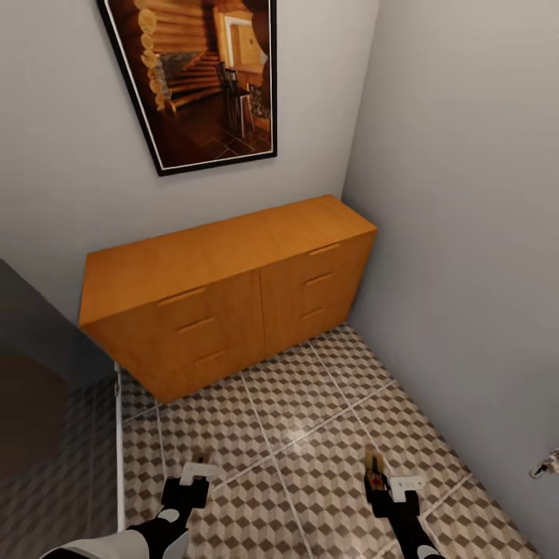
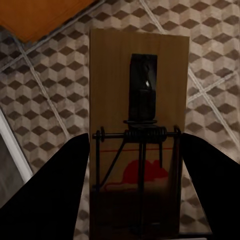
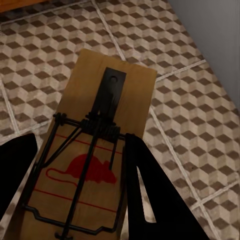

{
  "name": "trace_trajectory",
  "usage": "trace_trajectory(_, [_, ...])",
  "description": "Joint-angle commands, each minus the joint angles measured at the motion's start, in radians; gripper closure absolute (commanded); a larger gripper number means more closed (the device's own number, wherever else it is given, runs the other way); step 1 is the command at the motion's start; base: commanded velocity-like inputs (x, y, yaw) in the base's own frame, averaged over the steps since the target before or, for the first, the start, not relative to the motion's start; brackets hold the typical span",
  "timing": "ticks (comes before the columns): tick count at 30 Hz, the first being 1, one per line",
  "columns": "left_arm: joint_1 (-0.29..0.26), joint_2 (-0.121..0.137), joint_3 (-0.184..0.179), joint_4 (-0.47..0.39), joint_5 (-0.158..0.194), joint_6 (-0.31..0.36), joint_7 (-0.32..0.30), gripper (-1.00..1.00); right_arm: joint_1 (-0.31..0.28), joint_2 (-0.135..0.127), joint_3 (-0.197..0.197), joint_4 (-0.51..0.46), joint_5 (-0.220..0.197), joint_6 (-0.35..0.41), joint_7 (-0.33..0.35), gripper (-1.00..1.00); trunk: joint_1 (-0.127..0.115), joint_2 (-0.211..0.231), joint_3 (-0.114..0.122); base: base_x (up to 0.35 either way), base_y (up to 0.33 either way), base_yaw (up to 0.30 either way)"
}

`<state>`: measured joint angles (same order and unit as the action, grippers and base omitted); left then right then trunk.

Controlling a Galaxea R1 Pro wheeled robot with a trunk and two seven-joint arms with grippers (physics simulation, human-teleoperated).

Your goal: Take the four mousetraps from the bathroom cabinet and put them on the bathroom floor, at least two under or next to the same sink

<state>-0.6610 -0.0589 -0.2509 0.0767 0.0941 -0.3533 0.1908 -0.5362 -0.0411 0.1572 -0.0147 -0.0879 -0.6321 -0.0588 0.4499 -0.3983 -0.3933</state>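
Carrying one mousetrap each, the left gripper (image 1: 189, 483) pinches its trap (image 2: 138, 135) by the long edges and the right gripper (image 1: 386, 485) clamps the other mousetrap (image 3: 92, 165), both above the bathroom floor (image 1: 303, 419). With the cabinet (image 1: 225, 291) at twelve o'clock, no sink is visible. Releasing here risks leaving the pair away from the sink, or bouncing and springing the wire.

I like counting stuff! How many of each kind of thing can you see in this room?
Mousetraps: 2, one in the left end effector, one in the right end effector
Cabinet: 1
Framed picture: 1
Total: 4
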Motion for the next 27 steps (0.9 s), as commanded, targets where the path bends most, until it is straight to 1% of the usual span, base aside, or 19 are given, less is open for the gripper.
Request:
trace_trajectory(1, [-0.002, -0.001, -0.008, 0.005, 0.009, -0.007, 0.003, 1.0, -0.001, 0.0, 0.009, 0.001, -0.009, -0.003, -0.002, 1.0, 0.0, -0.002, -0.001, -0.215, 0.0, 0.0])
trace_trajectory(5, [-0.002, -0.001, -0.008, 0.005, 0.009, -0.007, 0.003, 1.0, -0.001, 0.001, 0.009, 0.0, -0.012, -0.003, -0.003, 1.0, 0.0, -0.002, -0.002, -0.069, 0.0, 0.045])
trace_trajectory(15, [-0.002, -0.001, -0.008, 0.005, 0.009, -0.007, 0.003, 1.0, -0.001, 0.001, 0.008, -0.001, -0.012, -0.003, -0.008, 1.0, 0.0, -0.002, -0.005, -0.017, -0.002, 0.188])
trace_trajectory(18, [-0.002, -0.001, -0.008, 0.005, 0.009, -0.007, 0.003, 1.0, -0.001, 0.001, 0.008, 0.0, -0.012, -0.003, -0.009, 1.0, 0.0, -0.002, -0.007, -0.219, -0.061, 0.203])
trace_trajectory(27, [-0.002, -0.002, -0.008, 0.005, 0.009, -0.007, 0.003, 1.0, -0.001, 0.001, 0.008, 0.0, -0.012, -0.003, -0.009, 1.0, 0.0, -0.002, -0.011, -0.314, -0.085, 0.204])
